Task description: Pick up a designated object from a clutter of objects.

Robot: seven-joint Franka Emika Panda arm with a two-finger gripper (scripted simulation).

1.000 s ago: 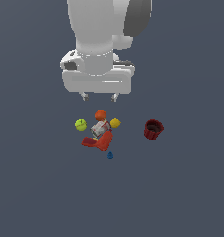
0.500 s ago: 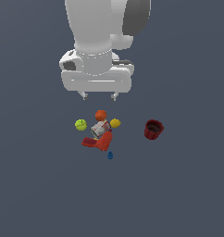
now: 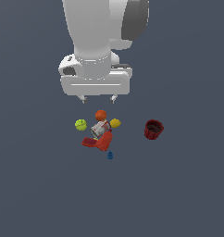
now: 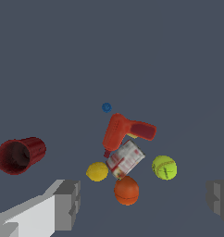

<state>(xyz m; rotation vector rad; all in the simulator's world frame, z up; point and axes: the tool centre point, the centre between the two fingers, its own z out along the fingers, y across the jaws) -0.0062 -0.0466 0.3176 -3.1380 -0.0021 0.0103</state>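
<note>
While hovering spread open above the clutter, end effector (image 3: 98, 98) sits slightly lower than half a second ago; red tool (image 3: 100, 141) lies unmoved beside silver-and-red can (image 3: 99, 129).

I see the red tool (image 4: 125, 132) touching the silver-and-red can (image 4: 125, 159), balls around it, dark red cup (image 4: 19, 155) well apart, my gripper's fingers (image 4: 67, 203) spread wide.

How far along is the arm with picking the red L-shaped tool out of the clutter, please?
Done: nothing yet; the red L-shaped tool lies on the surface, touching the can. In hand: nothing; the hand hangs open above the clutter, fingers apart. Left: descend, close on the tool and lift it clear.
</note>
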